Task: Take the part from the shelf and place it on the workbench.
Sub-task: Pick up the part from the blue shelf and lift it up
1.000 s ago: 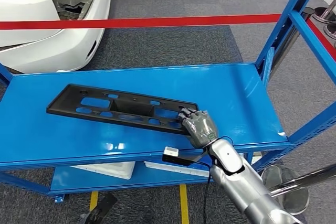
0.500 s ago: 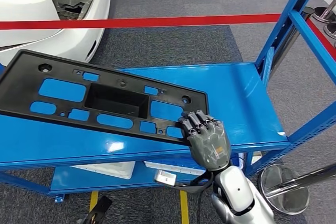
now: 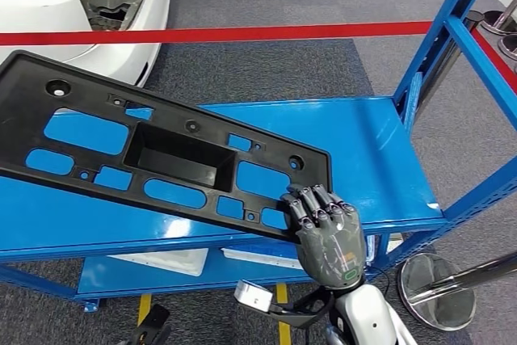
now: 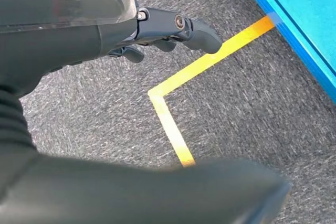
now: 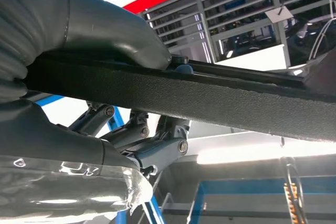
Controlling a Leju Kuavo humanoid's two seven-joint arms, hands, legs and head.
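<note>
Right hand [image 3: 327, 236] grips near corner of black part [image 3: 153, 155], part tilted above blue shelf [image 3: 378, 151]; left hand [image 4: 174, 27] holds nothing, fingers seemingly loosely curled. Lift level, one-corner grip may slip

Red barrier tape [image 3: 244, 34], white car body [image 3: 91, 46]

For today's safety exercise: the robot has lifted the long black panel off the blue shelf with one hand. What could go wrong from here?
1. The right hand grips the black panel at one end only, so the long free end may sag or twist loose.
2. That free end reaches toward the white car body and could strike it in a turn.
3. The blue shelf post stands close and might catch the panel.
</note>
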